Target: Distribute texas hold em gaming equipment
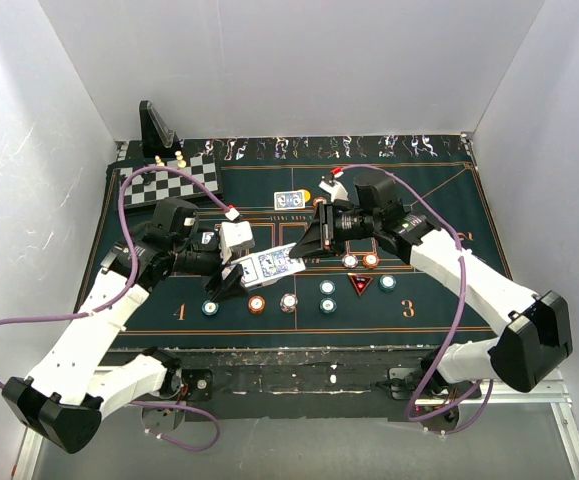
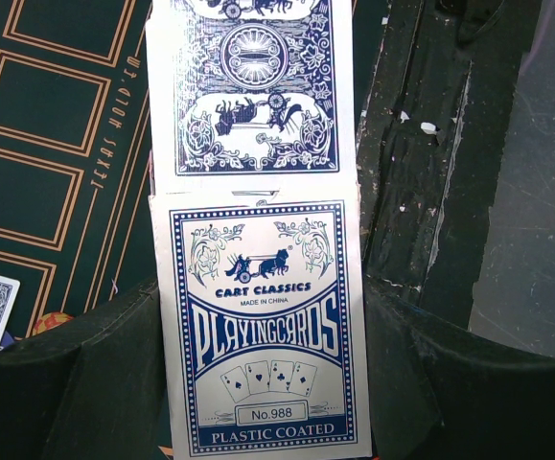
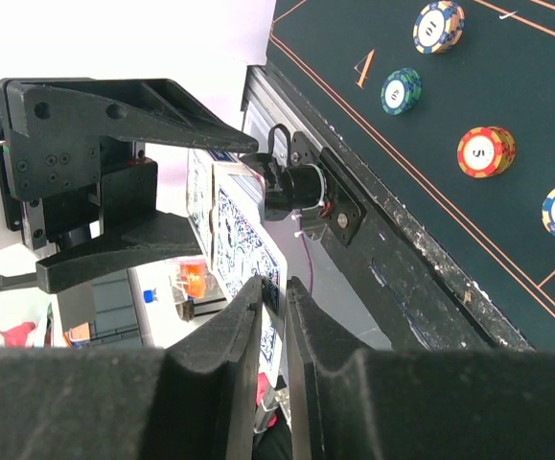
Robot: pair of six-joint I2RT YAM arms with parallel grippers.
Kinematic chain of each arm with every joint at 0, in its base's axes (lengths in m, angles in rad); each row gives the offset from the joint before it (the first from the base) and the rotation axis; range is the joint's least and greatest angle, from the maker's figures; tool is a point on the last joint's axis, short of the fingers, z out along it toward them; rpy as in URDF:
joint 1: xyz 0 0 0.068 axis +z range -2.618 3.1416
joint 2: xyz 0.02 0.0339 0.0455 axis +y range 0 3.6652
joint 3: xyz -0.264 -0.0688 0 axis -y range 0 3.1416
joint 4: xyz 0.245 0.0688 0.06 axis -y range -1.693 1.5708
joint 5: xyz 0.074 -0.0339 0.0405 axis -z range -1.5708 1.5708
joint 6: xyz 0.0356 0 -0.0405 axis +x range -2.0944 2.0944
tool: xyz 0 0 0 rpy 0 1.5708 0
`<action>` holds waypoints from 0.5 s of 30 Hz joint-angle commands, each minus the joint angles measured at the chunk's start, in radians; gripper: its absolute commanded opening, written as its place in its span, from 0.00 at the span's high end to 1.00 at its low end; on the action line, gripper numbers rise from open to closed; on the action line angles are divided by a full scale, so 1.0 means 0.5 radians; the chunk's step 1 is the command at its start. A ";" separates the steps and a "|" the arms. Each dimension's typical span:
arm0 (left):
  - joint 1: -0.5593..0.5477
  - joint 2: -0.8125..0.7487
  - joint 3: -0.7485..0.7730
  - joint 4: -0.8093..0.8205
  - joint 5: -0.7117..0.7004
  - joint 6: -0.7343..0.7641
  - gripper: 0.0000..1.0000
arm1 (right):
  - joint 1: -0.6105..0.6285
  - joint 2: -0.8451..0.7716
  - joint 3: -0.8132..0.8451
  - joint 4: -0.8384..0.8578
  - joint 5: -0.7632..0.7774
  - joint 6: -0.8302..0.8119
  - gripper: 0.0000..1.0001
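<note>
My left gripper is shut on a blue-and-white playing card box, held above the green mat. In the left wrist view the box sits between my fingers, and a blue-backed card sticks out of its open top. My right gripper meets the box's far end. In the right wrist view its fingers are pinched on the edge of that card. One card lies face down on the mat. Several chips and a red triangle marker lie along the near row.
A chessboard with pawns and a black angled stand are at the back left. A yellow disc lies by the right arm's wrist. White walls close in the sides and back. The table's dark front edge runs below the chips.
</note>
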 commanded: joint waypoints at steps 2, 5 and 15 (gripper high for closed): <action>0.009 -0.054 0.009 0.065 0.035 -0.013 0.93 | -0.027 -0.113 -0.017 -0.051 0.018 -0.032 0.79; 0.009 -0.057 0.006 0.065 0.038 -0.016 0.93 | -0.049 -0.140 -0.029 -0.076 0.024 -0.038 0.82; 0.009 -0.066 0.006 0.062 0.041 -0.022 0.93 | -0.156 -0.192 -0.023 -0.119 -0.028 -0.060 0.83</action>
